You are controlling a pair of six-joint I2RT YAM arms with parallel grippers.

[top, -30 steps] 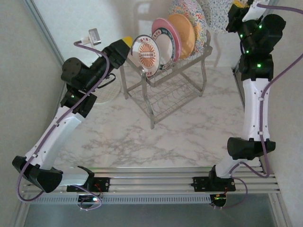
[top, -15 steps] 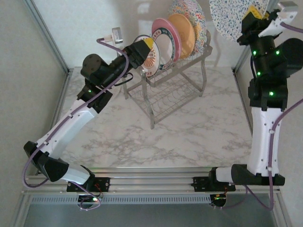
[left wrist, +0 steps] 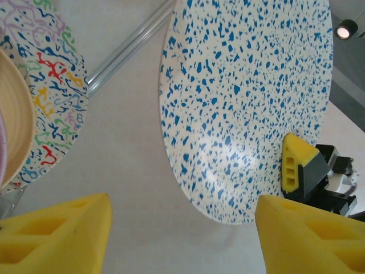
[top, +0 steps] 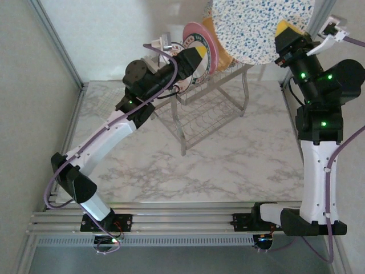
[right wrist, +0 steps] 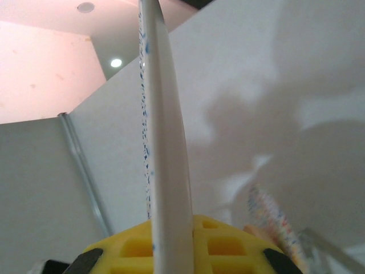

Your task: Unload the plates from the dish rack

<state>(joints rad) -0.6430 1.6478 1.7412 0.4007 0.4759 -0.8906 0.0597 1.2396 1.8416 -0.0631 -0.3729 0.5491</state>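
The large white plate (top: 259, 28), speckled all over with blue, hung on edge in the air above the far right end of the dish rack (top: 199, 114). It was clear of the pink plate (top: 205, 40) and the others standing in the upper tier. The right gripper (top: 287, 35) was clamped tight on its lower right rim. The left gripper (left wrist: 182, 234) stood partly open and empty by the rack's nearer plates.
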